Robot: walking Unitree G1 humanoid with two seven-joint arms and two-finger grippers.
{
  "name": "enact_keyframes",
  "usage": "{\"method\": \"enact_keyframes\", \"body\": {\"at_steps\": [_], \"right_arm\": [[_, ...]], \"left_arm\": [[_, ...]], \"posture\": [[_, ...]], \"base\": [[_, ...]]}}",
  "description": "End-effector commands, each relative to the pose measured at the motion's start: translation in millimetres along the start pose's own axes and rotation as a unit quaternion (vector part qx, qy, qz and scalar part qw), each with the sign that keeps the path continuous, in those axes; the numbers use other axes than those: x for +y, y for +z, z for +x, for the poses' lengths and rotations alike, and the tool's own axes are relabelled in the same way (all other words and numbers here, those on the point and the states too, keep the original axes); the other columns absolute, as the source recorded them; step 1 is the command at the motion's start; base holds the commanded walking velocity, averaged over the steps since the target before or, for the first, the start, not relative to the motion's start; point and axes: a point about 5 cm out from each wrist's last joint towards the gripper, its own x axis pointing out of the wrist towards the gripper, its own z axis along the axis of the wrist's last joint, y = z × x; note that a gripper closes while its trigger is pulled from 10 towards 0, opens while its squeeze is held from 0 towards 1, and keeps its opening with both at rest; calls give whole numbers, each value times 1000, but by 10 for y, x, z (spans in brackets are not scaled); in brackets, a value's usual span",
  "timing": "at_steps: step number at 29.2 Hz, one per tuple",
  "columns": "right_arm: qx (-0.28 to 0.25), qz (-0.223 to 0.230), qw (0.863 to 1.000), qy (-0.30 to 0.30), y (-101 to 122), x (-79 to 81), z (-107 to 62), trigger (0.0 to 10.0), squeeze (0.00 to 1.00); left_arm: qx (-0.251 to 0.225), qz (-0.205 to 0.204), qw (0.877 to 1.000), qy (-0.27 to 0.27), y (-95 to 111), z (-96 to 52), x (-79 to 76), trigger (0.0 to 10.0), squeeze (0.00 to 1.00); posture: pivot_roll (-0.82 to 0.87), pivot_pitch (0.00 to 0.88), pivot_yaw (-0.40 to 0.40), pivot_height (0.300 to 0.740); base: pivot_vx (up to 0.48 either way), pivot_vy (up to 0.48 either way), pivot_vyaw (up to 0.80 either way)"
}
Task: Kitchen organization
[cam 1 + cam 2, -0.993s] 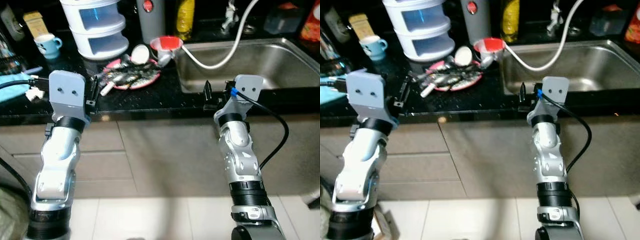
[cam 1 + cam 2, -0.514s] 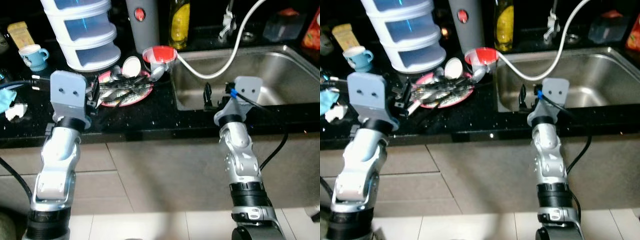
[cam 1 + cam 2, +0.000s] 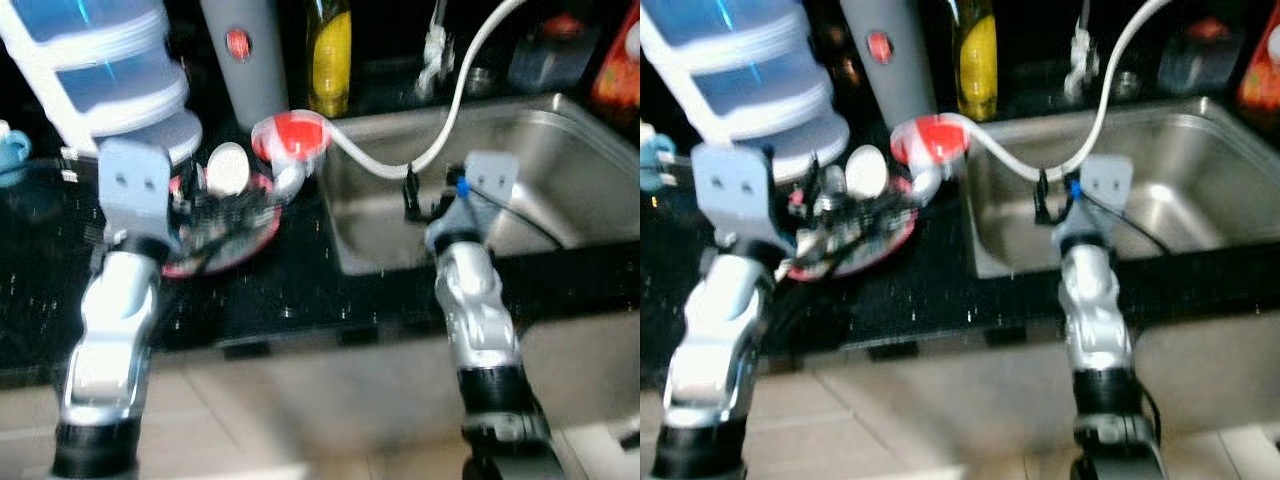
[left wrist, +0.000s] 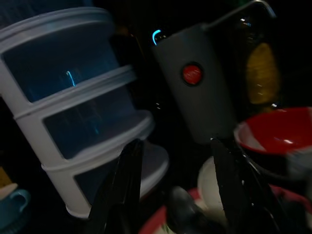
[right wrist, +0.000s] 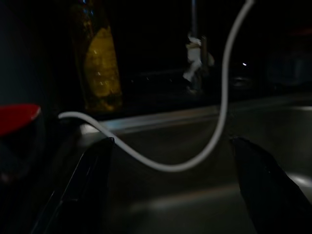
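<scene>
**Ana:** What is the robot doing in the eye views?

**Ben:** It is standing at the black speckled stone counter (image 3: 300, 300). It looks like the reaching step is starting. The left gripper (image 3: 182, 205) is hanging over the round red plate piled with spoons and forks (image 3: 240, 225). The right gripper (image 3: 410, 192) is hanging over the edge of the shiny steel sink (image 3: 560, 150).

**Ana:** What else is sitting there?

**Ben:** A white plastic drawer tower with blue fronts (image 3: 95, 70), a tall grey jug with a red button (image 3: 240, 55), a yellow bottle (image 3: 330, 55), a small red bowl (image 3: 290, 135) and a white bendy hose (image 3: 440, 130).

**Ana:** And the left wrist view?

**Ben:** The two black fingers (image 4: 124, 180) are standing apart, with nothing between them. The plate's red rim (image 4: 151, 225) is just under them.

**Ana:** The right wrist view?

**Ben:** It is very dark. Those fingers (image 5: 83, 180) are spread wide and empty, pointing at the sink and hose.

**Ana:** What should come next?

**Ben:** Probably the left gripper needs to go down and pinch one spoon or fork.

**Ana:** Anything hard to see?

**Ben:** The eye views are blurry, so the pile is a tangle. The tower's top is cut off.
</scene>
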Motion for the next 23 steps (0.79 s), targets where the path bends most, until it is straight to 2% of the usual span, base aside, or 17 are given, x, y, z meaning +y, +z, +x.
{"method": "enact_keyframes", "body": {"at_steps": [1, 20, 23], "right_arm": [[4, 5, 1000, 9, -22, 66, -4, 10000, 0], [3, 6, 1000, 13, -21, 92, 10, 10000, 0], [3, 5, 1000, 14, -20, 89, 9, 10000, 0]], "left_arm": [[20, 18, 1000, 12, -66, -16, 43, 10000, 0], [16, 13, 1000, 3, -67, -19, -19, 10000, 0], [15, 10, 1000, 4, -66, -22, -24, 10000, 0]], "posture": [[154, 0, 85, 740], [154, 0, 81, 740], [154, 0, 80, 740]], "base": [[0, 0, 0], [0, 0, 0], [0, -281, 0]]}}
